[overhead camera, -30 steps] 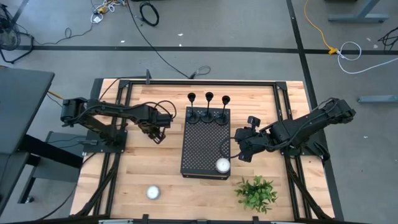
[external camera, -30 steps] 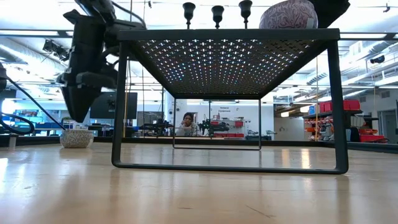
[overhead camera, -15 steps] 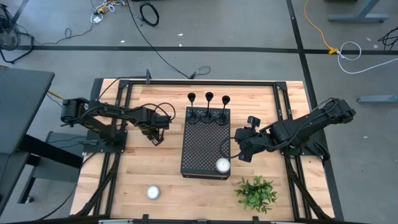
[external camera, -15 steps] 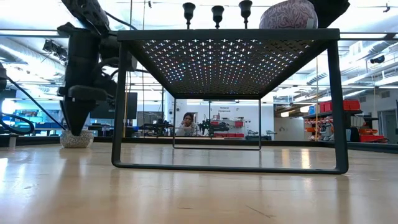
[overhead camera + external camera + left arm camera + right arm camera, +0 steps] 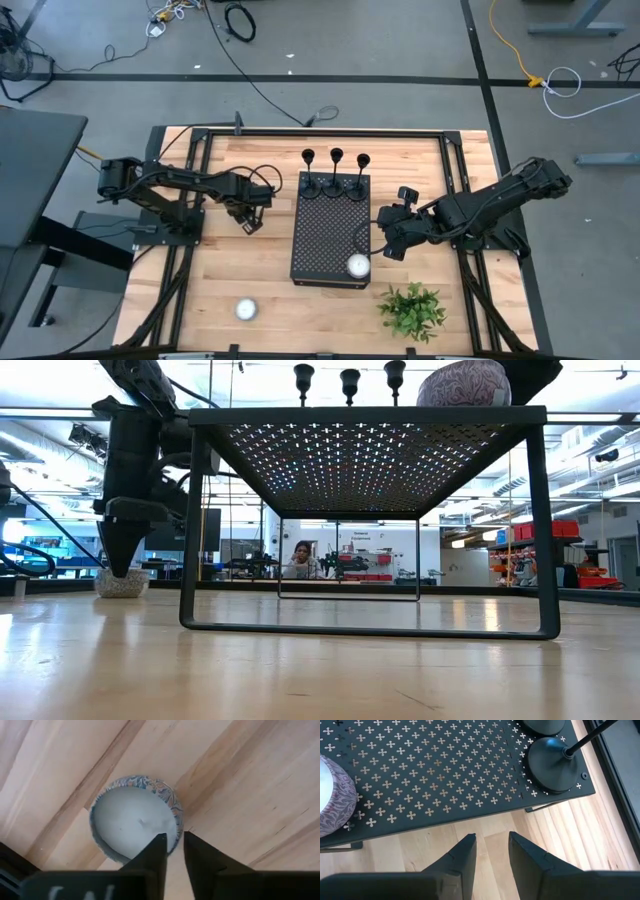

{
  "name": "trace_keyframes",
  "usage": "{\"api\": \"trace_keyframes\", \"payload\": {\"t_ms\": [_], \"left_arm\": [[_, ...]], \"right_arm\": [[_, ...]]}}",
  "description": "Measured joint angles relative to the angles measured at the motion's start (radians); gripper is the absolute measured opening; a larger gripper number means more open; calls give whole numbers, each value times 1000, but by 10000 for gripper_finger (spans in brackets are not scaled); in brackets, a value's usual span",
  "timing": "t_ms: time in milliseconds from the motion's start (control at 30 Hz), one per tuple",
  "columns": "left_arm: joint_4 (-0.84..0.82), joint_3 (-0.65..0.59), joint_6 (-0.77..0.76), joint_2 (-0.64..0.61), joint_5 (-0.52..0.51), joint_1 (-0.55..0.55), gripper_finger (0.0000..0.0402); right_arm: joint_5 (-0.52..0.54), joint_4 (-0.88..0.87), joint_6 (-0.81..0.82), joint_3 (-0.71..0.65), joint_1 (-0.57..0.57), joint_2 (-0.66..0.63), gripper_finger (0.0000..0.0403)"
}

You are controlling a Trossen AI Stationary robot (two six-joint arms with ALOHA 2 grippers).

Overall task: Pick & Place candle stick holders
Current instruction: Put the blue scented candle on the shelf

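Left gripper (image 5: 171, 851), fingers nearly together, clamps the rim of a patterned white round tealight candle (image 5: 134, 817) at the black perforated box's (image 5: 328, 232) nine o'clock; right gripper (image 5: 491, 851), fingers apart, empty at three o'clock.

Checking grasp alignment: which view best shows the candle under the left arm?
Left wrist view: the candle is in plain view, its rim at the left gripper's fingers. High view: arm hides it. Low view: small, behind the gripper. Right wrist view: absent.
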Motion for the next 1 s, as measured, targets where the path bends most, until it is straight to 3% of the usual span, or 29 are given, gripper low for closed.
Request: {"api": "trace_keyframes", "payload": {"t_ms": [167,667,1000], "left_arm": [[-1,0,27,0,3,0,10],[-29,7,34,0,58,-8,1],[-243,243,26,0,89,-129,1]], "right_arm": [[0,6,0,0,0,0,114],[1,7,-3,0,0,0,114],[1,7,-4,0,0,0,114]]}}
